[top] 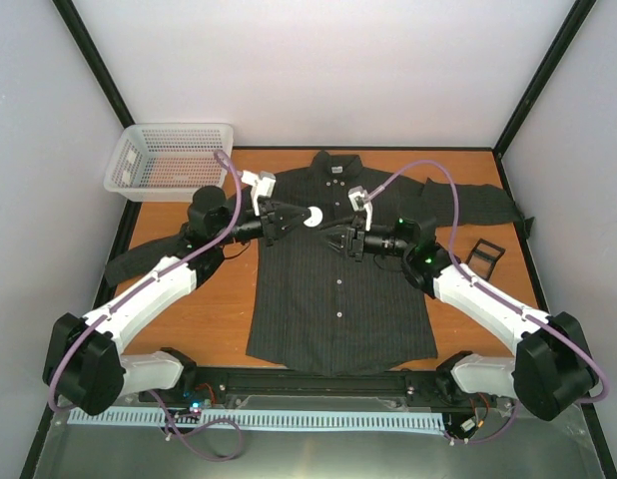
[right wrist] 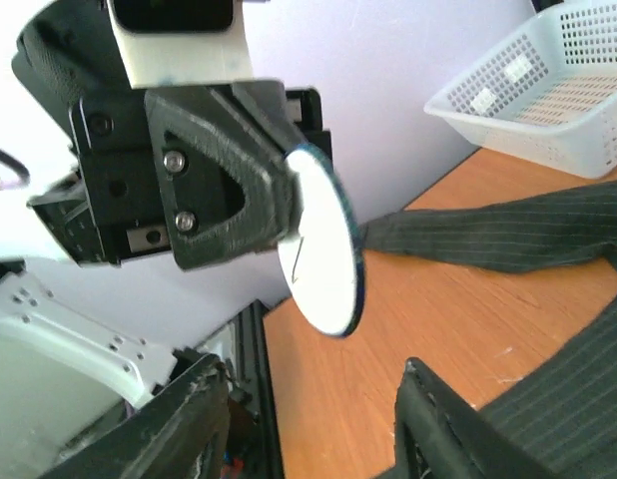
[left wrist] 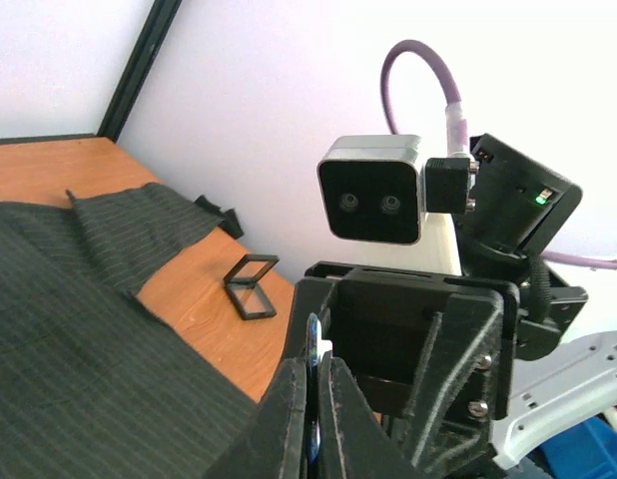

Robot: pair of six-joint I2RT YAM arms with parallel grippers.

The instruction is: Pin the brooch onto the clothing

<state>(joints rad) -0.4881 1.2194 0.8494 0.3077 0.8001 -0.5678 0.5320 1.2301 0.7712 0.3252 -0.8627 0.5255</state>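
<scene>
The brooch (top: 313,216), a round white disc with a blue rim, hangs above the chest of the clothing (top: 338,289), a dark pinstriped shirt spread flat on the table. My left gripper (top: 297,218) is shut on the brooch's edge. In the left wrist view the brooch (left wrist: 312,334) shows edge-on between the closed fingers of the left gripper (left wrist: 313,359). My right gripper (top: 333,239) faces it from the right, open and holding nothing. The right wrist view shows the brooch's white back (right wrist: 323,254) just beyond the spread right gripper (right wrist: 313,409).
A white mesh basket (top: 169,160) stands at the table's back left corner. A small black open case (top: 483,256) lies on the wood right of the shirt, near its right sleeve (top: 478,205). The left sleeve (top: 139,257) runs under my left arm.
</scene>
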